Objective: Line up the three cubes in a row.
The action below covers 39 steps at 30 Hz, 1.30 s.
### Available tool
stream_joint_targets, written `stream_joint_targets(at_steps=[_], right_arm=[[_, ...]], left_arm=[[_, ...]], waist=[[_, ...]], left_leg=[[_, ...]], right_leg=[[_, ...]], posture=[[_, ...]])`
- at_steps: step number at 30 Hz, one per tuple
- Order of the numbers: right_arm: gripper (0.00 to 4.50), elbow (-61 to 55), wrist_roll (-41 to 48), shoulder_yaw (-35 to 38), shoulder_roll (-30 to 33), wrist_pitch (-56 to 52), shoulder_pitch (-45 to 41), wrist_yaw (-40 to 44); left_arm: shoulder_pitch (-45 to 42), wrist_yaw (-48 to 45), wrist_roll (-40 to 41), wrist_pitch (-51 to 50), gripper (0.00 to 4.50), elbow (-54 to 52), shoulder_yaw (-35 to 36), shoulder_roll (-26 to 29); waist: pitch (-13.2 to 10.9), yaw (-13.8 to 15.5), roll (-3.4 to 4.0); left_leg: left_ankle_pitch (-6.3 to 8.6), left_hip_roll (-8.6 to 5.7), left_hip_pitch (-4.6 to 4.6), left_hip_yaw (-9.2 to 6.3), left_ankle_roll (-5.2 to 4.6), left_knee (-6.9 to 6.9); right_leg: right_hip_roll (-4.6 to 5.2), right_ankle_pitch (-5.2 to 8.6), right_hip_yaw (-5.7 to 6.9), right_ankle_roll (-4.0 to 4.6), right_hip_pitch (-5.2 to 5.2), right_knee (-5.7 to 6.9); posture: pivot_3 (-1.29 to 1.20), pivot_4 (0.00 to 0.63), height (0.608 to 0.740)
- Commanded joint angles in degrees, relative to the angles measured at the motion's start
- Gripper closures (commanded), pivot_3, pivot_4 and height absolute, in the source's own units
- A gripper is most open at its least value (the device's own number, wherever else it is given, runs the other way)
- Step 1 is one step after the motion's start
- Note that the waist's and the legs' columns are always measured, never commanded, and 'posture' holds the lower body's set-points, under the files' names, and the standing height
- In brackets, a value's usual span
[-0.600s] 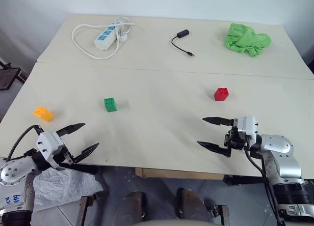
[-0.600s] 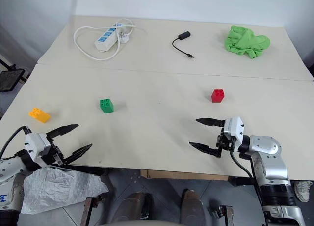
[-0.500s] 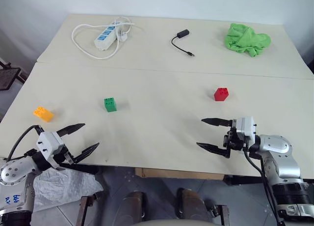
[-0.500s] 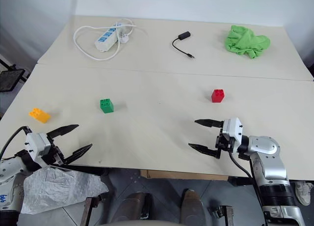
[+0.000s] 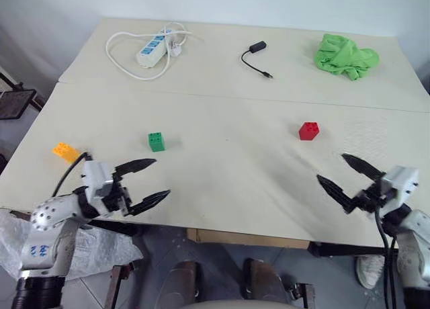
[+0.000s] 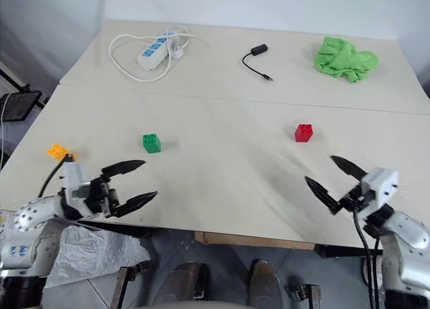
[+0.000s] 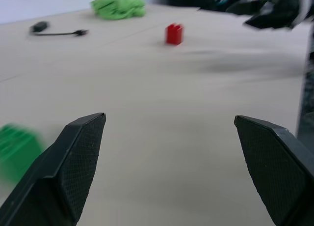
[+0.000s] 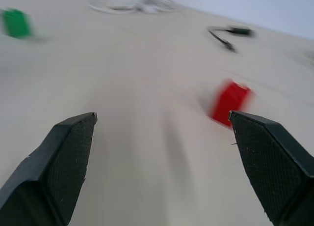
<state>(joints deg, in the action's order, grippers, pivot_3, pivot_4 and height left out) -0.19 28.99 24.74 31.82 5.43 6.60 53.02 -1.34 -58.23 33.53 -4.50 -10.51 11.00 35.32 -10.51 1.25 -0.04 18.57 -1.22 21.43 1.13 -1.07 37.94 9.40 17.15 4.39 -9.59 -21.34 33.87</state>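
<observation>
Both grippers are wide open and holding nothing. The left gripper [image 5: 149, 181] sits just short of the green cube [image 5: 156, 141], with the orange cube [image 5: 66, 151] off to its left. The red cube [image 5: 309, 131] is ahead of the right gripper [image 5: 347, 177], slightly to its left.

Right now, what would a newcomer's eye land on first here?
Three small bricks lie scattered on the pale table: red brick right of centre, green brick left of centre, yellow brick near the left edge. Both the left gripper and right gripper hover open at the near edge.
</observation>
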Motion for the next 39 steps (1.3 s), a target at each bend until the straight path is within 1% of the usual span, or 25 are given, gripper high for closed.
stream_joint_targets(at_steps=[1,4,6,9,11,13,15,17,18,21,27,30,33,35,37,38,39], right_arm=[[0.00,-0.8,-2.9,1.9,-1.2,1.4,1.7,-5.7],[0.00,-2.4,-4.8,-0.3,-2.0,-1.0,0.8,-9.9],[0.00,-6.0,-5.5,-3.0,-2.6,-8.8,-3.1,-16.3],[0.00,-9.1,-7.6,-5.7,-2.3,-17.8,-7.5,-23.1],[0.00,-10.0,-9.0,-8.3,-2.4,-26.6,-13.9,-28.8],[0.00,-8.4,-9.6,-9.5,-3.8,-31.9,-20.4,-33.5],[0.00,-5.5,-11.8,-10.4,-4.1,-34.3,-24.8,-36.6],[0.00,-3.2,-12.5,-11.2,-4.0,-33.4,-27.0,-36.2],[0.00,0.0,-13.2,-11.8,-4.4,-32.8,-29.6,-36.5],[0.00,6.1,-14.4,-13.0,-6.0,-34.2,-35.0,-38.5],[0.00,8.5,-15.5,-14.1,-7.8,-35.4,-37.7,-39.9],[0.57,8.2,-15.6,-14.3,-8.8,-35.0,-37.9,-40.0],[1.50,7.2,-15.4,-14.7,-8.9,-35.3,-37.6,-39.0],[2.29,6.6,-15.0,-14.8,-8.7,-36.1,-37.4,-38.1],[2.93,6.3,-14.7,-14.7,-8.5,-36.6,-37.3,-37.5],[3.03,6.3,-14.5,-14.4,-8.3,-36.9,-37.4,-37.2],[3.02,6.3,-13.8,-14.8,-7.6,-37.0,-37.6,-34.7]], left_arm=[[-2.0,0.1,-0.4,-0.5,0.03,-0.9,-2.4,-1.5],[-3.1,-1.4,-2.4,0.4,0.03,1.2,-4.7,-2.2],[-3.7,-1.6,-3.3,0.9,0.03,2.1,-5.3,-2.3],[-4.1,-2.1,-3.4,0.8,0.03,2.5,-5.4,-2.4],[-4.5,-2.0,-3.3,-0.3,0.03,2.4,-5.5,-2.3],[-4.9,-2.1,-3.9,0.1,0.03,2.6,-5.8,-2.3],[-5.2,-2.3,-4.8,0.8,0.03,2.8,-6.1,-2.2],[-5.5,-2.2,-5.3,1.1,0.03,2.9,-6.0,-2.4],[-5.5,-2.1,-5.4,1.3,0.03,2.9,-5.9,-2.4],[-4.9,-2.0,-5.4,1.2,0.03,2.3,-5.7,-2.4],[-3.7,-1.1,-5.8,1.5,0.03,1.6,-5.0,-2.4],[-3.5,-0.7,-5.8,1.8,0.00,1.5,-5.0,-2.5],[-3.3,-0.5,-6.0,2.1,0.00,1.4,-5.2,-2.6],[-3.1,-0.4,-6.1,2.4,0.00,1.5,-5.2,-2.6],[-3.0,-0.4,-6.2,2.7,0.00,1.6,-5.2,-2.5],[-2.9,-0.2,-6.3,2.7,0.00,1.5,-5.2,-2.6],[-2.6,0.0,-6.3,3.0,0.00,1.5,-4.9,-2.6]], waist=[[0.0,-0.4,0.04],[0.0,-1.2,0.04],[0.0,-1.6,0.05],[0.0,-1.8,0.06],[0.0,-1.5,0.06],[0.0,-1.4,0.06],[0.0,-1.4,0.06],[0.0,-1.1,0.06],[0.0,-1.0,0.06],[0.0,-1.5,0.06],[0.0,-1.5,0.06],[0.0,-1.5,0.06],[0.0,-1.5,0.06],[0.0,-1.5,0.06],[0.0,-1.5,0.06],[0.0,-1.5,0.06],[0.0,-1.5,0.06]], left_leg=[[0.00,0.00,-0.04,0.08,0.00,0.00],[0.00,-0.01,-0.13,0.21,0.00,-0.01],[0.00,0.03,-0.17,0.24,0.01,-0.01],[-0.01,0.20,-0.17,0.29,0.03,0.02],[-0.01,0.20,-0.15,0.28,0.02,0.03],[0.00,0.17,-0.13,0.28,0.02,0.06],[0.00,0.16,-0.10,0.25,0.02,0.06],[0.00,0.13,-0.04,0.17,0.01,0.04],[0.01,0.09,0.01,0.09,0.00,0.04],[0.07,0.00,0.09,0.14,-0.12,0.05],[0.08,0.04,0.09,0.16,-0.13,0.02],[0.08,0.04,0.09,0.18,-0.13,0.04],[0.08,0.04,0.09,0.17,-0.13,0.04],[0.08,0.04,0.09,0.18,-0.13,0.04],[0.08,0.04,0.09,0.17,-0.13,0.04],[0.08,0.04,0.09,0.18,-0.13,0.04],[0.08,0.04,0.09,0.18,-0.13,0.04]], right_leg=[[0.00,0.00,-0.04,0.00,0.00,0.01],[-0.06,0.00,-0.14,0.00,-0.02,0.04],[-0.09,0.00,-0.17,0.00,-0.02,0.05],[-0.13,-0.01,-0.27,0.02,-0.10,0.13],[-0.13,-0.01,-0.27,0.02,-0.13,0.13],[-0.09,-0.01,-0.29,0.03,-0.14,0.13],[-0.08,-0.01,-0.29,0.04,-0.17,0.12],[-0.09,-0.01,-0.24,0.05,-0.17,0.10],[-0.09,0.00,-0.19,0.06,-0.18,0.10],[-0.04,-0.01,-0.17,0.07,-0.19,0.05],[-0.06,-0.01,-0.10,0.07,-0.23,0.04],[-0.06,-0.01,-0.10,0.06,-0.23,0.06],[-0.06,-0.01,-0.10,0.07,-0.22,0.06],[-0.06,-0.01,-0.10,0.06,-0.22,0.06],[-0.06,-0.01,-0.10,0.07,-0.23,0.06],[-0.06,-0.01,-0.10,0.07,-0.23,0.06],[-0.06,-0.01,-0.10,0.07,-0.22,0.06]], posture=[[0.00,0.150,0.740],[0.00,0.150,0.740],[0.00,0.150,0.740],[0.00,0.150,0.740],[0.00,0.150,0.740],[0.00,0.150,0.740],[0.00,0.150,0.740],[0.00,0.150,0.740],[0.00,0.150,0.740],[0.00,0.150,0.740],[0.00,0.150,0.740],[0.00,0.150,0.740],[0.00,0.150,0.740],[0.00,0.150,0.740],[0.00,0.150,0.740],[0.00,0.150,0.740],[0.00,0.150,0.740]])
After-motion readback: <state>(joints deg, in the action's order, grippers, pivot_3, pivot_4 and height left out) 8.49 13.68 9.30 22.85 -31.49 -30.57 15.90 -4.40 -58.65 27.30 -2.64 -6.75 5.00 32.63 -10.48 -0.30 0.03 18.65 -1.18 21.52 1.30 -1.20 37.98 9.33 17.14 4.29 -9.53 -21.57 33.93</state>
